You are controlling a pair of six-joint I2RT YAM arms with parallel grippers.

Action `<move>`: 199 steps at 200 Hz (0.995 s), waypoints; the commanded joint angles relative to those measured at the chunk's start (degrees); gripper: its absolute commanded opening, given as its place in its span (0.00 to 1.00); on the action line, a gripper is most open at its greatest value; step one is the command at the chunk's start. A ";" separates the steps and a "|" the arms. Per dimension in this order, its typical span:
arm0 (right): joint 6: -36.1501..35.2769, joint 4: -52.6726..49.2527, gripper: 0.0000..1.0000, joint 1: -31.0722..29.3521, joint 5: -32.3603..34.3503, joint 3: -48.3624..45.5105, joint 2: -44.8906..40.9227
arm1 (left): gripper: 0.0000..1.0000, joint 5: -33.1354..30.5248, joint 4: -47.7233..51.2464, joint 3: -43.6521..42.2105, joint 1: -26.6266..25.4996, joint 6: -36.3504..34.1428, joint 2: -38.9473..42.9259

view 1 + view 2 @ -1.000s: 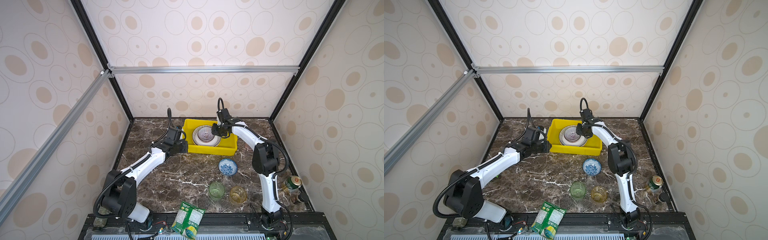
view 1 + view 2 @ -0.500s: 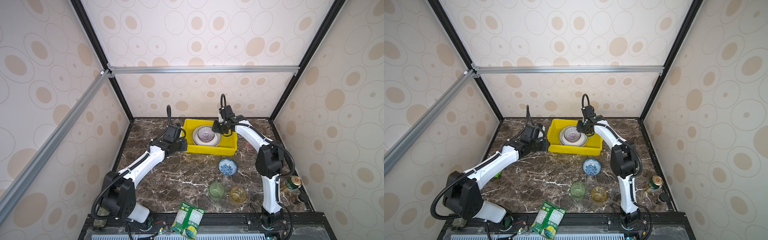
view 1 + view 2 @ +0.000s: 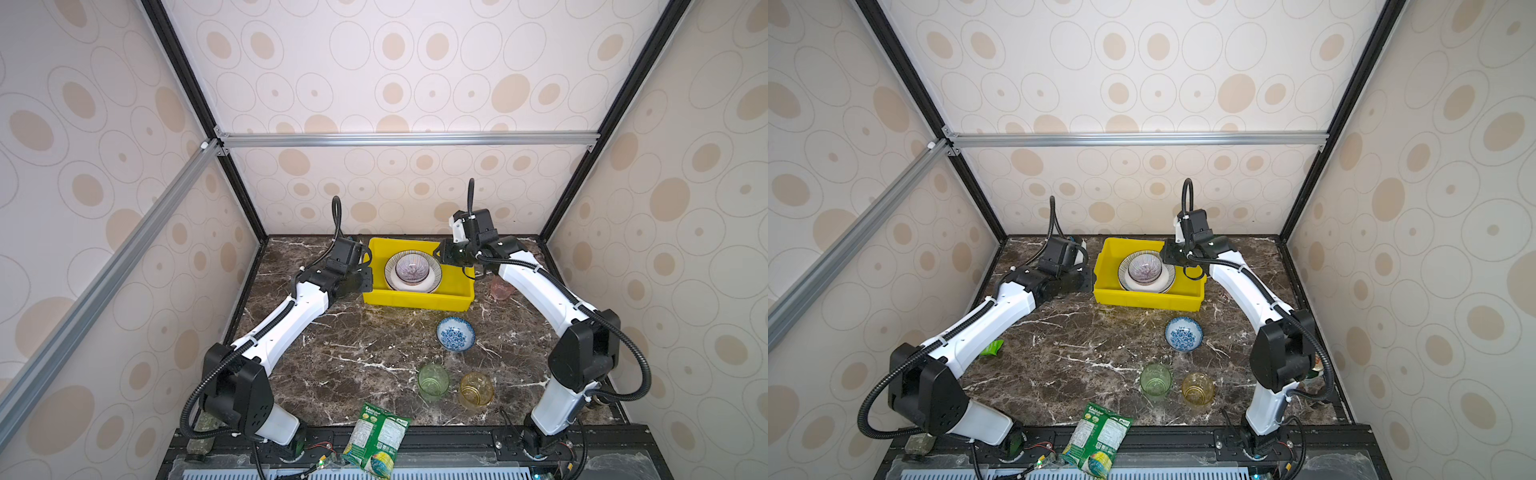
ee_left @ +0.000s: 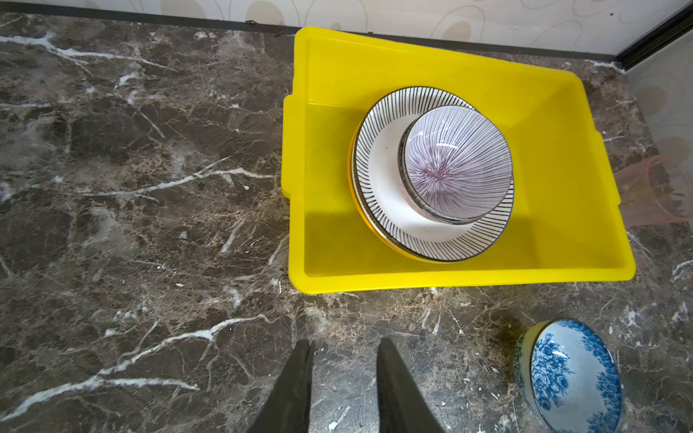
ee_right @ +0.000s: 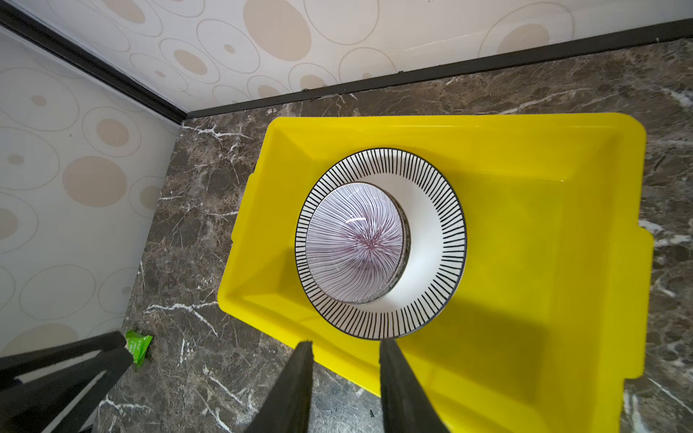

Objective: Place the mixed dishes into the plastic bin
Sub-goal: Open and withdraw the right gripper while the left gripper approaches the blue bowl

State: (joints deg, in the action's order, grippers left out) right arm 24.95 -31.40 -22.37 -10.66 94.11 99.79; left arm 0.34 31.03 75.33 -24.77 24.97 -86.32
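Left wrist view is showing the left jaws standing apart, empty, above the tabletop point(image 4: 150, 225) beside the plastic bin point(image 4: 450, 279), where a purple-striped bowl point(image 4: 455, 165) is sitting on a striped plate point(image 4: 378, 187); the right jaws are hanging apart, empty, over the bin's right end.

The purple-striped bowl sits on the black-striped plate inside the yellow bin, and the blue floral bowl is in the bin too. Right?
Not quite. The blue floral bowl stands outside the yellow bin, on the marble table, as both top views show. The purple-striped bowl does sit on the black-striped plate inside the bin.
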 commanded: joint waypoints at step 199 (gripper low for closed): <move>-4.87 2.02 0.42 1.10 6.14 -33.20 -26.95 | 0.32 -3.77 1.04 4.22 -14.91 -4.93 -4.58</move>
State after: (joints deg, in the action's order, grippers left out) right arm 19.05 -30.37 -21.96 -5.85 62.96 75.11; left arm -2.11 33.80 78.48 -38.06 21.56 -90.76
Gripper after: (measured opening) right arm 0.420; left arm 0.323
